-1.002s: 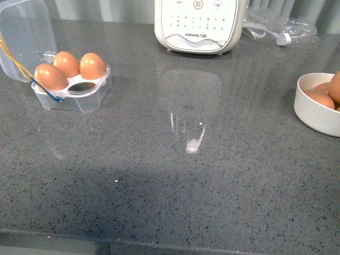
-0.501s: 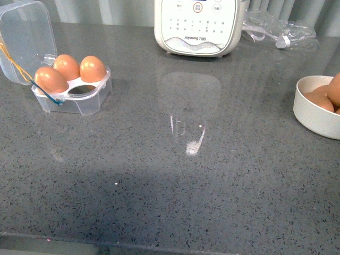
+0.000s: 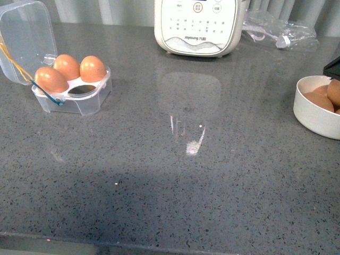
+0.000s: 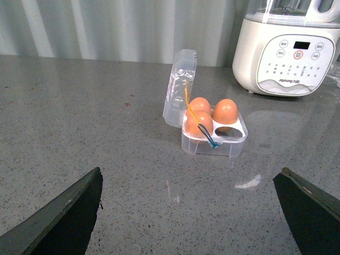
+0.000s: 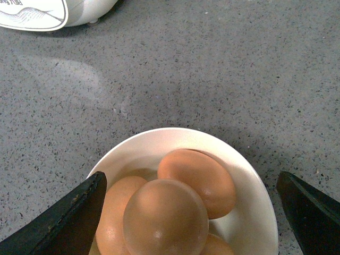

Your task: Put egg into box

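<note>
Black fingers (image 5: pixel 64 223) of the right jaws stand wide apart and hold nothing. Between them, lower down, is a white bowl (image 5: pixel 249 186) with brown eggs heaped in it. The egg (image 5: pixel 164 218) lies on top of the heap, about midway between the two fingers, and it touches the other eggs (image 5: pixel 204 178) beside and under it. I cannot tell how high the jaws are over it. Grey speckled counter (image 5: pixel 212 69) is all around the bowl.

The left jaws are also wide open and empty. Their dark fingers (image 4: pixel 58 223) point over bare counter toward the box (image 4: pixel 212 143), which is well apart from them. The box is of clear plastic and its lid (image 4: pixel 178 87) stands up open, with a yellow band and a blue band on it. Three eggs (image 4: pixel 224 111) sit in three hollows, and the fourth hollow (image 4: pixel 226 129) is empty.

In the front view the box is at the far left of the counter and the bowl at the right edge, well apart from it. The empty hollow is the one nearer to the robot, on the bowl's side. A black corner (image 3: pixel 333 68) shows at the right edge, just over the bowl. Behind stands a white appliance (image 3: pixel 199 26) with buttons on its face, and a clear plastic bag (image 3: pixel 279 29) lies beside it.
</note>
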### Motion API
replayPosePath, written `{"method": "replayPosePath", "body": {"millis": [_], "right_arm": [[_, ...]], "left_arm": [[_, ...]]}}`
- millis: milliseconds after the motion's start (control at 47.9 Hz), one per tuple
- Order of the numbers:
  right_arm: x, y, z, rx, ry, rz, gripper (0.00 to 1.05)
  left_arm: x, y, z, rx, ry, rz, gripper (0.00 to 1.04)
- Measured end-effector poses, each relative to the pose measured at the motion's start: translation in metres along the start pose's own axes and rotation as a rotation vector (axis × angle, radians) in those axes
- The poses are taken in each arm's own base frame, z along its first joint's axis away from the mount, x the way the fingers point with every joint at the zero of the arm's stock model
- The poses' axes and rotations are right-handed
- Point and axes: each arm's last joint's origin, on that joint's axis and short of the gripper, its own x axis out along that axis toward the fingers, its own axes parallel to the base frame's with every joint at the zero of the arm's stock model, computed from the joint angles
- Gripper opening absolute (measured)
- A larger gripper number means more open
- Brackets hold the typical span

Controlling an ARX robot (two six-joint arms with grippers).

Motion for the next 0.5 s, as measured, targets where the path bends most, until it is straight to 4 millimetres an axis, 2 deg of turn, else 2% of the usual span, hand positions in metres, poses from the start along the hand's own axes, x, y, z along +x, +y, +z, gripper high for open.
{"method": "replayPosePath", "body": {"millis": [397, 439, 501], "right_arm": [[0.0043, 0.0008, -0.0082, -0.004, 0.027, 0.013, 0.97], [0.0043, 0.0007, -0.0083, -0.004, 0.027, 0.011, 0.93], [0.0043, 0.0007, -0.0081, -0.005, 0.025, 0.010, 0.81]], "left_arm": [[0.0000, 0.0000, 0.0000, 0.000, 0.000, 0.000, 0.98], [0.0000, 0.0000, 0.0000, 0.000, 0.000, 0.000, 0.98], [0.0000, 0.0000, 0.0000, 0.000, 0.000, 0.000, 0.98]]}}
